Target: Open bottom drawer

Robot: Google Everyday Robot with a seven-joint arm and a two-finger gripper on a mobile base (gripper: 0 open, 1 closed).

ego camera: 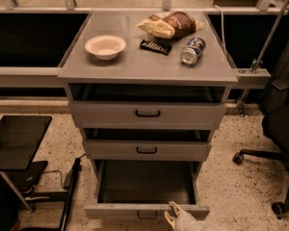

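Observation:
The bottom drawer (144,210) of the grey cabinet is pulled far out, and its dark empty inside shows. Its small black handle (147,216) sits at the centre of the front, at the frame's lower edge. My gripper (172,214) is at the bottom edge, just right of the handle, with its pale fingers (175,208) against the drawer front's top rim. The middle drawer (147,149) and top drawer (148,113) are each pulled out a little.
On the cabinet top (135,64) are a white bowl (105,46), a chip bag (169,25), a dark snack bar (155,46) and a can on its side (192,50). A black office chair (279,129) stands right. A black table (14,141) and cables (70,186) are left.

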